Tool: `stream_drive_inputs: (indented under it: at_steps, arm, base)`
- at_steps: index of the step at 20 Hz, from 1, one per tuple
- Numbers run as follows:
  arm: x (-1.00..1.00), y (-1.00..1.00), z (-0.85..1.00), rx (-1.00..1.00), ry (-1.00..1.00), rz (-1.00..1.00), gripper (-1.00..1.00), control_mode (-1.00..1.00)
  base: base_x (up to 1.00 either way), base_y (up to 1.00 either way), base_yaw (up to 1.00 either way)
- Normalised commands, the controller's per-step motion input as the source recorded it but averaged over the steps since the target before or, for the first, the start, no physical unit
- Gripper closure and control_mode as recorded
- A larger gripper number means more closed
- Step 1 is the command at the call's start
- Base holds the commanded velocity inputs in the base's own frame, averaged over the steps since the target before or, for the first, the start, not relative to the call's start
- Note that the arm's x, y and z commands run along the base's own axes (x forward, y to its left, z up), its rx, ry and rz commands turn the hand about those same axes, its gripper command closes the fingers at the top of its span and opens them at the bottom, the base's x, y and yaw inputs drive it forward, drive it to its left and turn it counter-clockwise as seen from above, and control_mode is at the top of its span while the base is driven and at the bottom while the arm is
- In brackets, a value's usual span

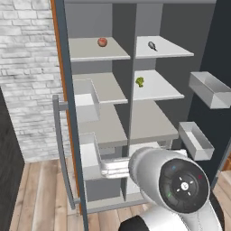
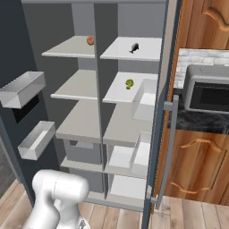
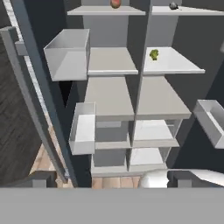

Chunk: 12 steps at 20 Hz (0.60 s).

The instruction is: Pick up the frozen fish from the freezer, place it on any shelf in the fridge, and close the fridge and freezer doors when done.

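Note:
The frozen fish (image 1: 152, 45) (image 2: 133, 48) (image 3: 173, 5) lies on the top shelf (image 1: 173, 50) of the fridge, the wider right half of the cabinet. The freezer, the narrower left half, has a round red fruit (image 1: 102, 42) on its top shelf. Both the fridge and freezer doors stand wide open: the left one (image 1: 67, 113) edge-on with its bar handle (image 1: 61, 149), the right one (image 2: 159, 112) likewise. My gripper (image 3: 111, 180) is open and holds nothing. It hangs low in front of the cabinet, well below and apart from the fish.
A small green leafy lump (image 1: 140, 81) sits on the fridge's second shelf. White bins (image 1: 208, 89) (image 2: 22, 89) jut from both doors. A microwave (image 2: 208, 91) stands on the dark counter to the right. A brick wall (image 1: 27, 67) is on the left.

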Motion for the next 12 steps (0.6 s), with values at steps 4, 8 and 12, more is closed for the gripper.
stream_drive_inputs:
  at_steps: [4,8,12]
  arm:
    - [0.37,1.0,0.0,-0.05,-0.36,-0.11,-1.0,-1.0]
    - [0.62,1.0,0.0,-0.03,-0.3,-0.2,-1.0,-1.0]
    - [0.89,1.0,0.0,-0.06,-0.23,-0.27,-1.0,-1.0]
  base:
    - [0.0,0.0,0.0]
    - [0.0,0.0,0.0]
    - [0.0,0.0,0.0]
